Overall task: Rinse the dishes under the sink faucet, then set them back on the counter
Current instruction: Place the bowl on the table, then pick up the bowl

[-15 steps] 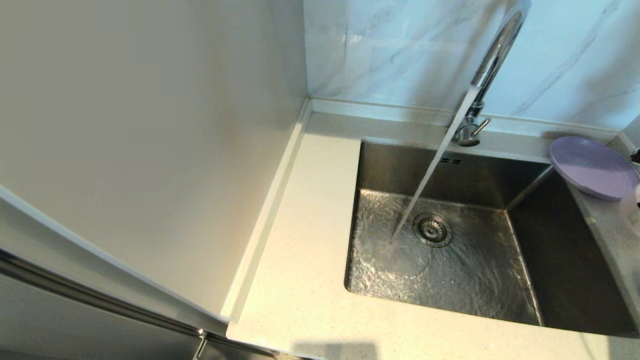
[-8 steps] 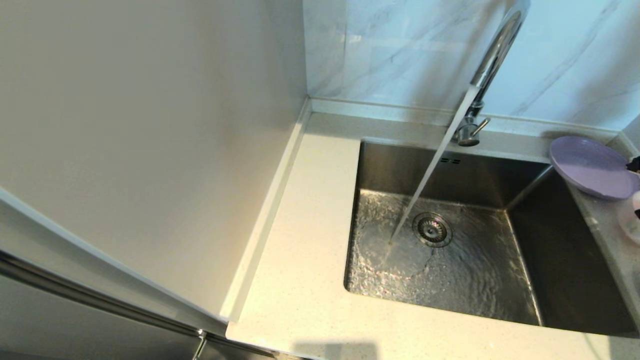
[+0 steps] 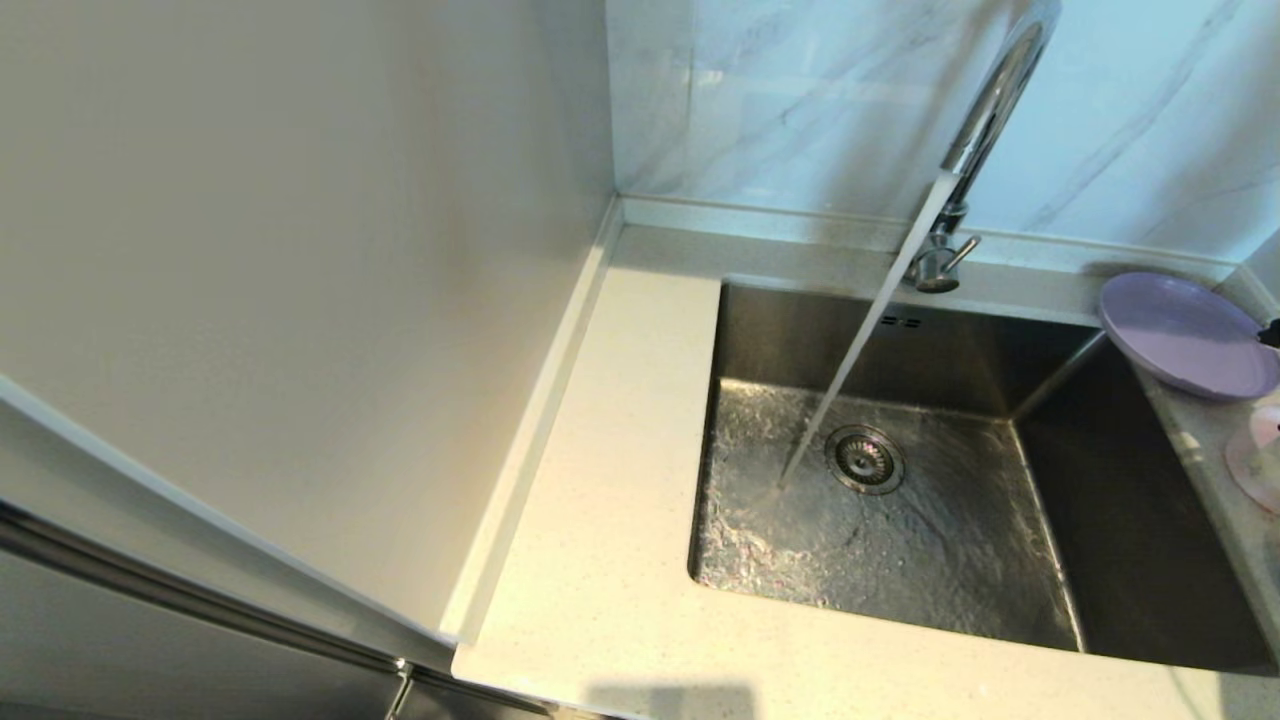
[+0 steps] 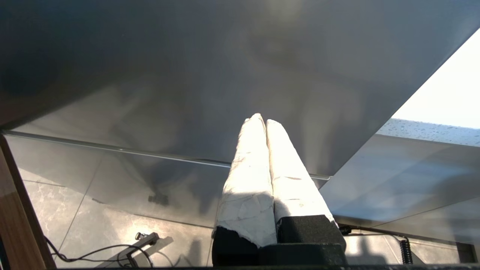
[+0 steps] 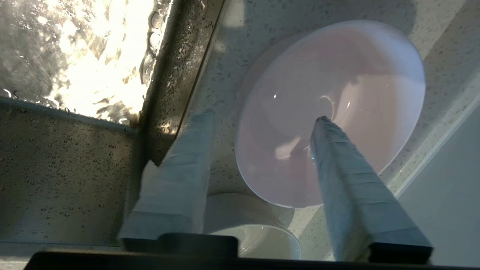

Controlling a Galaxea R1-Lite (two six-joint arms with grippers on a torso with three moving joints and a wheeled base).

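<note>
This is a home kitchen. A brushed steel sink [image 3: 1130, 520] is sunk into a pale speckled stone counter [image 3: 600, 560], with a chrome gooseneck faucet [image 3: 985, 110] running water toward the round drain strainer [image 3: 865, 459]. Marble-look tiles [image 3: 800, 100] line the wall behind. A lavender plate [image 3: 1185, 335] rests on the counter's far corner, and under the right gripper's [image 5: 262, 116] parted jaws sits a pink dish [image 5: 356, 86], a white bowl [image 5: 258, 234] just beside it.
</note>
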